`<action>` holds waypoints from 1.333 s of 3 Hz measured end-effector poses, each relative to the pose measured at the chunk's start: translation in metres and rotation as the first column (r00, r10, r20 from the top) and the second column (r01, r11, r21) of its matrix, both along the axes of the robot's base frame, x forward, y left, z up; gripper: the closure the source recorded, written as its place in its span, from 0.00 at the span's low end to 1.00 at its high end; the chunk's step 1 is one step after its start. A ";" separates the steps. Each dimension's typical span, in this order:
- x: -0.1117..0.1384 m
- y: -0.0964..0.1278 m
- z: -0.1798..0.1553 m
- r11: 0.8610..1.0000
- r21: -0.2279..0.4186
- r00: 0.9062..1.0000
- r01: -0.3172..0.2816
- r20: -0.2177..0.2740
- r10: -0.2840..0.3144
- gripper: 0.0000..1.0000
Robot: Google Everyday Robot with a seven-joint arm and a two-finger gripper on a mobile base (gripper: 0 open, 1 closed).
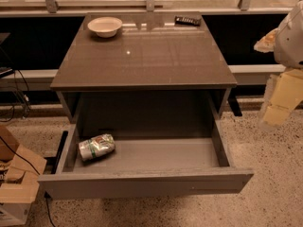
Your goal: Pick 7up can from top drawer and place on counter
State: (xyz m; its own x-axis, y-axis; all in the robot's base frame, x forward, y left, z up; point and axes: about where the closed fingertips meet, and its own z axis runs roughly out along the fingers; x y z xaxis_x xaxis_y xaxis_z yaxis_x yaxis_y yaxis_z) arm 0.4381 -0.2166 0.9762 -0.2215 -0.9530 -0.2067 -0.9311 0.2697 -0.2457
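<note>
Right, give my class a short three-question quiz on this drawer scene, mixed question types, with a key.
1. True or false: the can stands upright in the drawer.
2. What sits at the back left of the counter? A) bowl B) mug C) plate
3. Where is the gripper?
Key: 1 false, it lies on its side at the drawer's left end. 2 A. 3 At the right edge of view, beside the counter, far from the can.
</note>
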 end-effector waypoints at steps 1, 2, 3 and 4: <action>0.000 0.000 0.000 1.000 0.001 1.000 0.000 0.000 0.000 0.00; 0.006 0.016 -0.008 0.998 0.067 1.000 -0.021 0.006 0.021 0.00; 0.012 0.051 -0.024 0.981 0.165 0.994 -0.104 -0.002 0.106 0.00; 0.018 0.088 -0.039 0.945 0.265 0.980 -0.190 -0.009 0.199 0.00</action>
